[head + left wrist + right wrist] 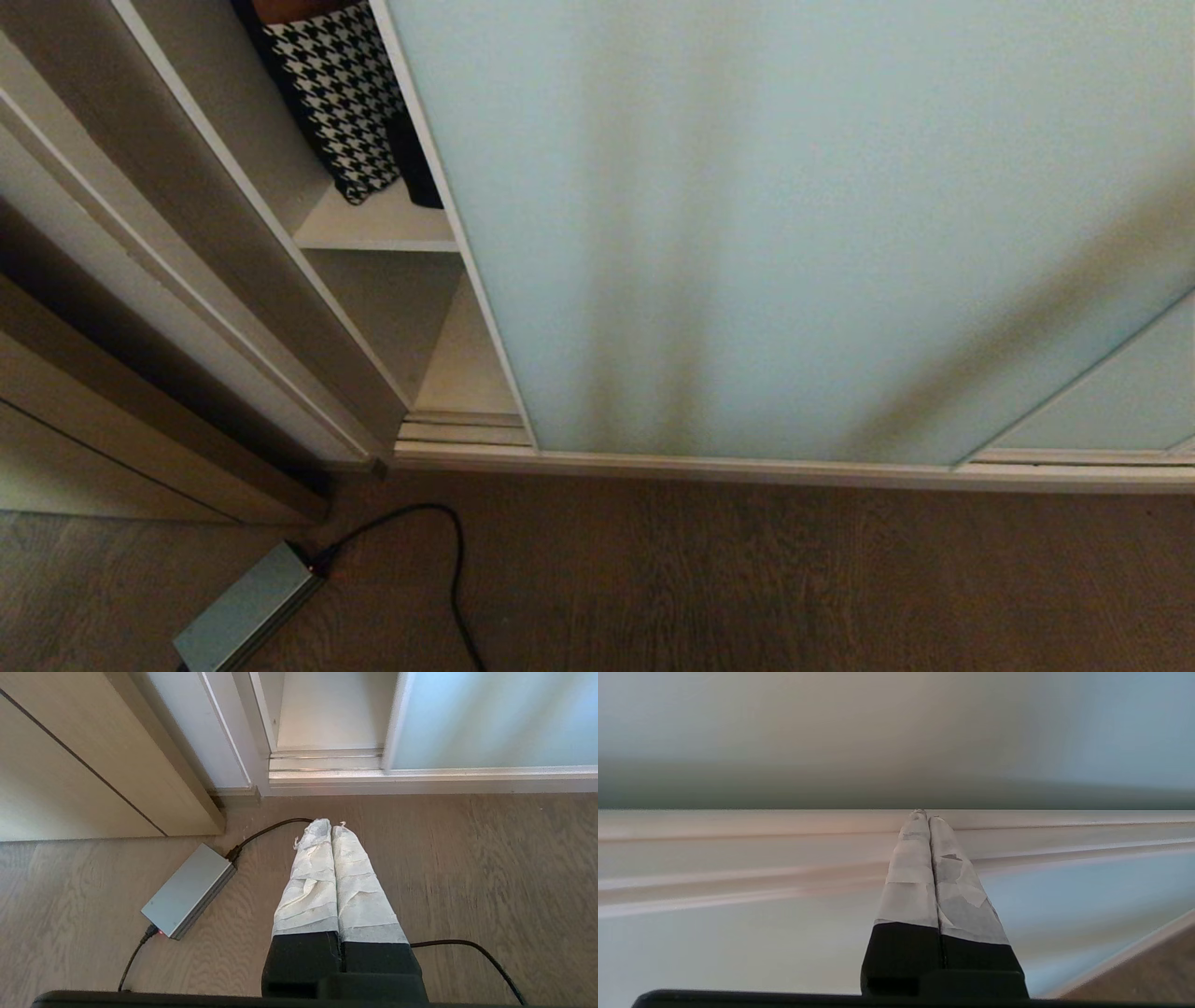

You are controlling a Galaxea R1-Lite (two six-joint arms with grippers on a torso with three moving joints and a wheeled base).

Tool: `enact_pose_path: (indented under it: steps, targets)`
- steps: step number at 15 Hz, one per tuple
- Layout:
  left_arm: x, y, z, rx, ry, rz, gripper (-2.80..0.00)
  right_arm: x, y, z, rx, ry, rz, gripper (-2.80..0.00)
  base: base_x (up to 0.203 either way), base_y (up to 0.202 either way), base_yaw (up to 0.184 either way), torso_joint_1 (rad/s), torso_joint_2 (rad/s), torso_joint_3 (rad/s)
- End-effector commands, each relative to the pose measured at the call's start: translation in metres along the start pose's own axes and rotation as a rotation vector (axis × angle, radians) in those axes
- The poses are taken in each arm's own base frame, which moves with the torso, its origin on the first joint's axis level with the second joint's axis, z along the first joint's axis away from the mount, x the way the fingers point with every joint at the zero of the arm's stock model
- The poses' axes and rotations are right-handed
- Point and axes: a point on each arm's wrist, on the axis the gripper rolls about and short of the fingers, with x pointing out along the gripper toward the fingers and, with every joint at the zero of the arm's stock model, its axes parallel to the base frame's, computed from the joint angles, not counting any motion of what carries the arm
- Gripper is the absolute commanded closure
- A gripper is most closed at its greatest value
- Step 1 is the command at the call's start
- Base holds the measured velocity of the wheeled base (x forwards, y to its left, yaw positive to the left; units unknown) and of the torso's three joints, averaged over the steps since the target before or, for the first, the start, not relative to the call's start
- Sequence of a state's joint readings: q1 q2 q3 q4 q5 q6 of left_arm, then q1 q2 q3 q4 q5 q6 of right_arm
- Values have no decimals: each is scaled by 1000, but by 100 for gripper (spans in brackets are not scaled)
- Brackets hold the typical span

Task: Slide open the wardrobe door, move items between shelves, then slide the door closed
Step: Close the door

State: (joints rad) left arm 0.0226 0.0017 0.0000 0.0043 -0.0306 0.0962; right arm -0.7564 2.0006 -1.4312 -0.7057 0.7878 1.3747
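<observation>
The sliding wardrobe door [794,233], pale blue-green frosted glass in a thin off-white frame, covers most of the opening and leaves a narrow gap at its left edge. In that gap I see a white shelf [373,229] with a black-and-white houndstooth item [341,93] and a dark item [415,159] beside it, and a bare lower board [467,373]. My right gripper [926,814] is shut and empty, its taped tips close to the door's off-white frame strips [738,858]. My left gripper [331,828] is shut and empty, hanging over the floor in front of the gap. Neither arm shows in the head view.
A grey power brick [245,611] with a black cable [456,560] lies on the wood floor at the front left. A light wooden cabinet [93,420] stands left of the wardrobe. A second glass panel [1111,401] overlaps at the lower right, above the bottom track [747,467].
</observation>
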Motion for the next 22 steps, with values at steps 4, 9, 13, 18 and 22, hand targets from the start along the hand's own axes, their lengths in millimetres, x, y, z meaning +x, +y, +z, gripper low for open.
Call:
enact_pose_path:
  steps: [4,9,13,18,22]
  targets:
    - [0,0,0,0,2,0,0,-11,38,-45,-45,69,86,0,0,0,0,0,0,0]
    - [0,0,0,0,2,0,0,-20,48,-67,-58,101,118,0,0,0,0,0,0,0]
    - [0,0,0,0,2,-1,0,-32,56,-59,-97,79,138,0,0,0,0,0,0,0]
    - [0,0,0,0,2,-1,0,-61,110,-73,-477,19,264,0,0,0,0,0,0,0]
    - [0,0,0,0,2,0,0,-89,160,-131,-829,56,406,0,0,0,0,0,0,0]
